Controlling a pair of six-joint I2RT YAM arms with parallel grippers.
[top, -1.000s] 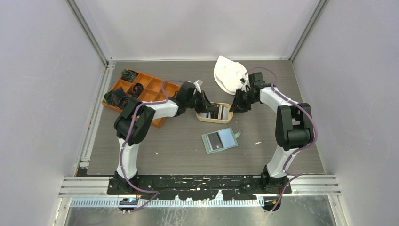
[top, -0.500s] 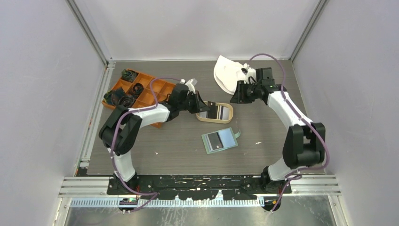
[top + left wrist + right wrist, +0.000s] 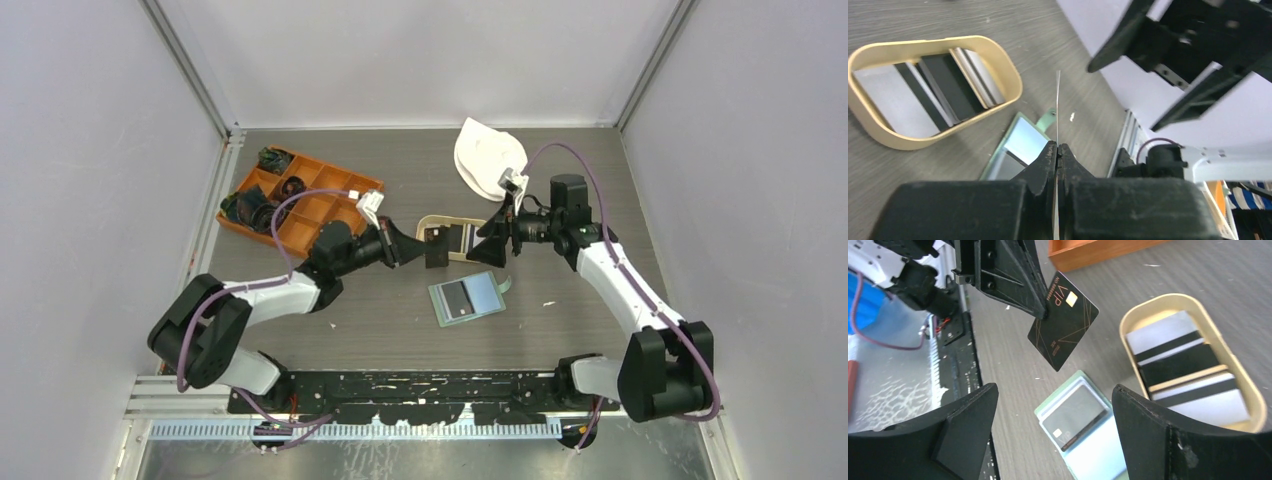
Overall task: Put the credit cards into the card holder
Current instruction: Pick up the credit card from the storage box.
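My left gripper is shut on the edge of a black credit card with gold lines, held up above the table. In the left wrist view this card shows edge-on as a thin line. Facing it, my right gripper stands wide open with nothing between its fingers. The sage-green card holder lies open below, with one dark card in its pale blue pocket. More credit cards, black, white and grey, lie in the tan tray.
The oval tan tray sits just behind the held card. An orange compartment box with dark cord bundles stands at the back left. A white cloth object lies at the back right.
The left arm has drawn back from the tray towards the near side, carrying the black card. The right gripper left the tray, swung round to face the card and opened wide.
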